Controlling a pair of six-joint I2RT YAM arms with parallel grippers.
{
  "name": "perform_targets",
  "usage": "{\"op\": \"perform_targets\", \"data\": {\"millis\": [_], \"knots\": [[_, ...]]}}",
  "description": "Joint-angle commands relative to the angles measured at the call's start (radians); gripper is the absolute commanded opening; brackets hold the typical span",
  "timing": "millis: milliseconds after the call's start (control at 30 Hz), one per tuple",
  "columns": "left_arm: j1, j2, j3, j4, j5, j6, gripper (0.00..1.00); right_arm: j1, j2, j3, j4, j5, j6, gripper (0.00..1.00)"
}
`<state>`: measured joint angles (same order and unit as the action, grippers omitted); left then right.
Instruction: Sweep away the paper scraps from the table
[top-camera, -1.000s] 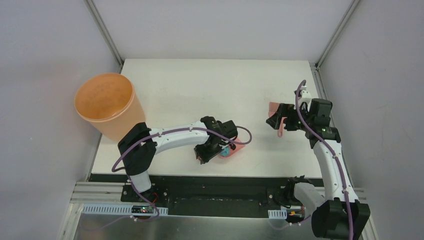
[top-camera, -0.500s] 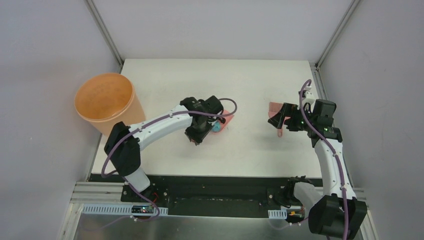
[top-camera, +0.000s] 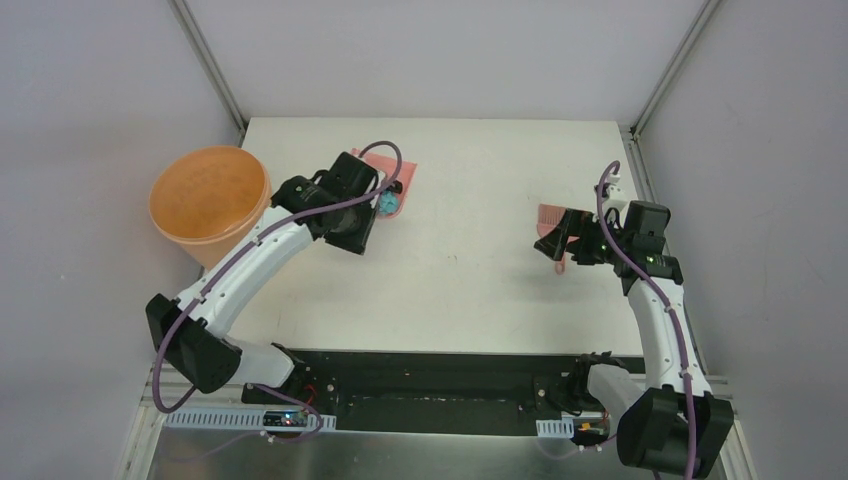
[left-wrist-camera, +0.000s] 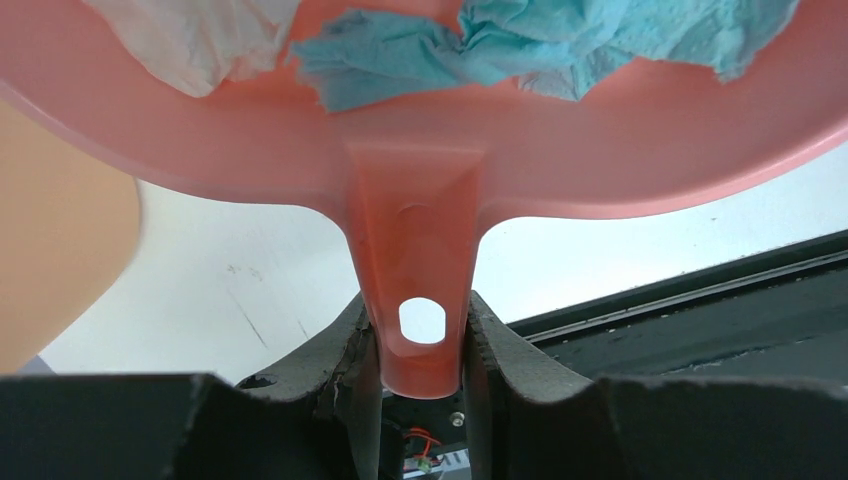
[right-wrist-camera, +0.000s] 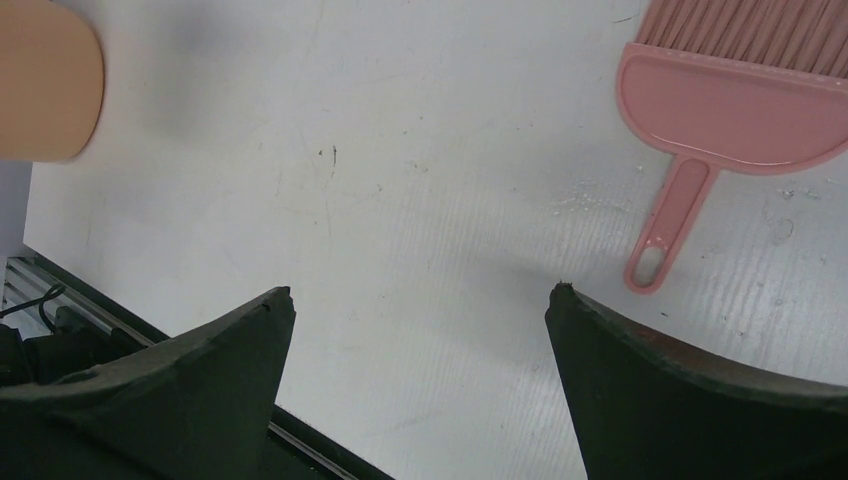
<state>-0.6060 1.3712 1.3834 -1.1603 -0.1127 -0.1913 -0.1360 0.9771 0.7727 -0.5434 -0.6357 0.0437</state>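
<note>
Top view first: I'm seeing the left gripper (top-camera: 368, 208) clamping onto the pink dustpan (top-camera: 400, 172) out over the far-left part of the table (top-camera: 470, 280), just beside the big orange bucket (top-camera: 208, 195). A bit of teal from the paper scraps (top-camera: 388, 203) is peeking out of the pan right by the wrist. Over on the right, the right gripper (top-camera: 566, 240) is hanging by the pink hand brush (top-camera: 548, 215), which is lying on the tabletop near the right edge, well apart from the pan

Left wrist cam: the left gripper (left-wrist-camera: 420, 345) is squeezing the dustpan (left-wrist-camera: 600, 170) by its handle, one finger on each side of the bit with the hanging hole. The paper scraps (left-wrist-camera: 560, 40) are sitting inside the pan, a teal wad plus a white one on the left. Below the pan I'm getting the white table (left-wrist-camera: 230, 290), and the bucket (left-wrist-camera: 50, 240) is blurring in at the left edge

Right wrist cam: the right gripper (right-wrist-camera: 421, 290) is spread wide with nothing between the fingers, looking down at the bare table (right-wrist-camera: 400, 150). The brush (right-wrist-camera: 730, 100) is lying flat at the upper right, handle pointing toward the camera, not touching either finger. A corner of the bucket (right-wrist-camera: 45, 80) is showing top left
</note>
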Motion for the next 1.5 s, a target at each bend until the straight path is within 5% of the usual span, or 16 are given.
{"op": "perform_targets", "data": {"millis": [0, 267, 733, 1467], "knots": [[0.049, -0.102, 0.018, 0.061, 0.055, -0.031, 0.0, -0.009, 0.004, -0.001, 0.028, -0.041, -0.021, 1.0], [0.162, -0.128, 0.039, 0.043, 0.155, -0.019, 0.0, -0.01, 0.0, 0.001, 0.012, -0.084, -0.028, 1.0], [0.236, -0.114, 0.108, 0.023, 0.131, -0.013, 0.0, -0.013, 0.009, -0.003, -0.002, -0.098, -0.035, 1.0], [0.373, -0.051, 0.124, 0.171, 0.266, -0.097, 0.0, -0.014, 0.084, -0.012, 0.012, -0.136, -0.028, 1.0]]}}
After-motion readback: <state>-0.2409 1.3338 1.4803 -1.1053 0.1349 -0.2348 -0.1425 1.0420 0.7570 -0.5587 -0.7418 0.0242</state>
